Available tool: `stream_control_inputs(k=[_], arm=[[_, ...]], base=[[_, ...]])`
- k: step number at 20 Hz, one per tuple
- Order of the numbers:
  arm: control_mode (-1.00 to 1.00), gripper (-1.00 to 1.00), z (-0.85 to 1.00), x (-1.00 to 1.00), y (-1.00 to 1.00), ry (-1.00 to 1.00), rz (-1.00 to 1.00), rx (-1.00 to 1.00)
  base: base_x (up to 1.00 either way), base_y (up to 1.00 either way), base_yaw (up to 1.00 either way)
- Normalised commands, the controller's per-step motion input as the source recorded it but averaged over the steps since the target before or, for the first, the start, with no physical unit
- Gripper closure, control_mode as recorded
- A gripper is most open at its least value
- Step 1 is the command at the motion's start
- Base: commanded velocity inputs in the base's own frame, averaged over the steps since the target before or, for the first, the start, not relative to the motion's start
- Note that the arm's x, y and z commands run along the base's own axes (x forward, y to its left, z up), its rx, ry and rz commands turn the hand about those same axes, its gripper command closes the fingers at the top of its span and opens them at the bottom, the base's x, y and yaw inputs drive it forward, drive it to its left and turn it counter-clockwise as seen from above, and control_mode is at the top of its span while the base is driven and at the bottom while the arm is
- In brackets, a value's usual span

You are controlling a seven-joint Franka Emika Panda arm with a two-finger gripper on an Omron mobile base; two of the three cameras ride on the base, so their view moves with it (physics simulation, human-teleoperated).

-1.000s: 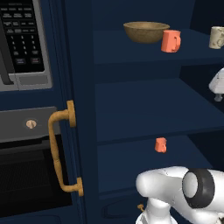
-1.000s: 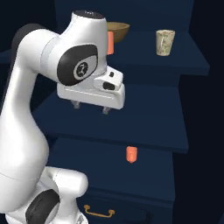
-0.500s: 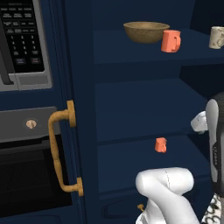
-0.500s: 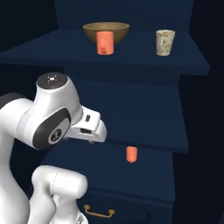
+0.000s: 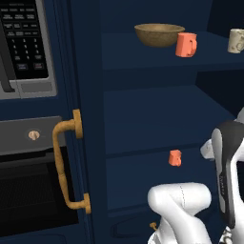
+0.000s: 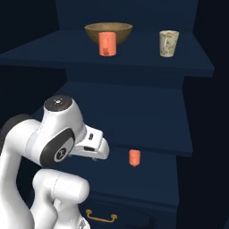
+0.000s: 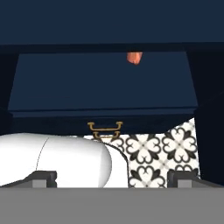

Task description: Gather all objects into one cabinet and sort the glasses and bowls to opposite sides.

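Note:
The open navy cabinet [image 5: 143, 74] has an olive-brown bowl [image 5: 159, 34] on its top shelf, left of centre. A coral-orange cup [image 5: 186, 45] stands right in front of the bowl [image 6: 108, 29]. The cream cup [image 6: 168, 43] is apart at the right of the same shelf. Another small orange cup [image 6: 134, 157] stands alone two shelves down, and it hangs at the top of the hand view as orange cup [image 7: 134, 57]. My gripper [image 7: 113, 178] is open and empty, low in front of the cabinet, well short of that cup.
The cabinet door with its curved brass handle [image 5: 66, 164] stands open on the left, beside the microwave [image 5: 24, 43] and black oven [image 5: 28, 190]. A drawer with a brass pull [image 7: 105, 127] sits under the lowest shelf. Patterned floor tiles [image 7: 162, 153] lie below.
My arm has folded down: the hand dropped from middle-shelf height to the level of the lower shelf. The jaws stayed open. The cups and the bowl have not moved.

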Motion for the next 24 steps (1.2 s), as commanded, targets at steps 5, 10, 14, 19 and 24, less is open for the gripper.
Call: stream_control_inputs(k=[5, 10, 14, 19, 24], arm=[[-1.00, -1.00, -0.56, 0.00, -0.03, 0.05, 0.00, 0.00], [-1.00, -1.00, -0.59, 0.00, -0.08, -0.06, 0.00, 0.00], [-1.00, -1.00, -0.57, 0.03, -0.08, -0.10, 0.00, 0.00], [-1.00, -1.00, -0.25, 0.13, -0.28, -0.06, 0.00, 0.00], [-1.00, -1.00, -0.16, 0.06, -0.73, -0.05, 0.09, -0.02]], base=[[0.00, 0.00, 0.00], [0.00, 0.00, 0.00], [0.00, 0.00, 0.00], [0.00, 0.00, 0.00], [0.00, 0.00, 0.00]])
